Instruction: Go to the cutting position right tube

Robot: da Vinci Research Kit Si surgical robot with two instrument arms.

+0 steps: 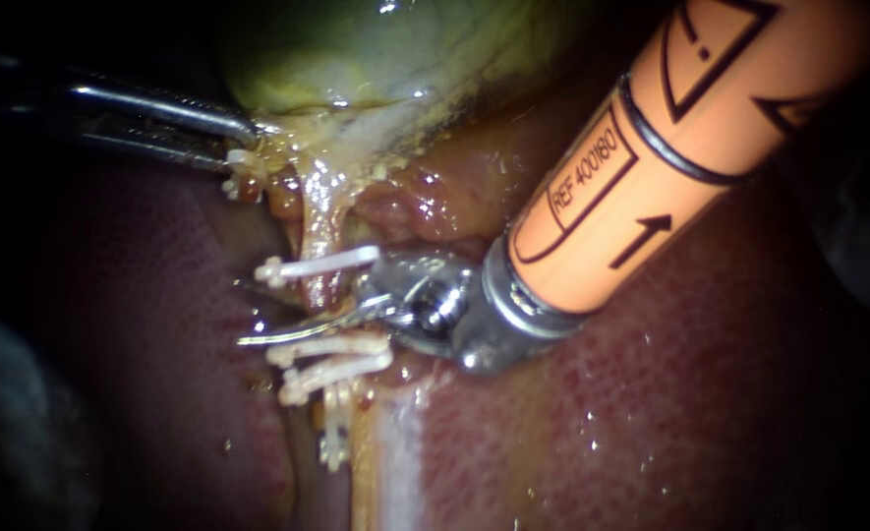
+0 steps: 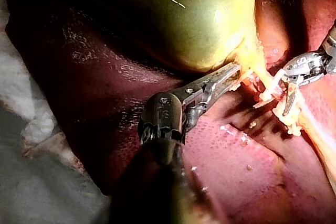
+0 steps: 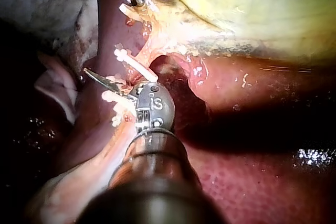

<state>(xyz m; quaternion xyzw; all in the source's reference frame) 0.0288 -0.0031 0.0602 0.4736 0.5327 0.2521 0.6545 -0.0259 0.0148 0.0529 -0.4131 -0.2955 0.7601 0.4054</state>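
Note:
The green gallbladder narrows into yellowish tissue, and my left instrument is shut on it at the neck. From there a pale tube runs down over the liver. It carries one white clip higher up and several white clips lower down. My right instrument, on an orange shaft, reaches in from the right. Its thin blade lies across the tube in the gap between the upper clip and the lower clips, jaws open. The same blade shows in the right wrist view.
Another white clip sits on tissue just below the left instrument's jaws. Dark red liver surrounds the tube on both sides. In the left wrist view, pale cloth lies beyond the liver's edge.

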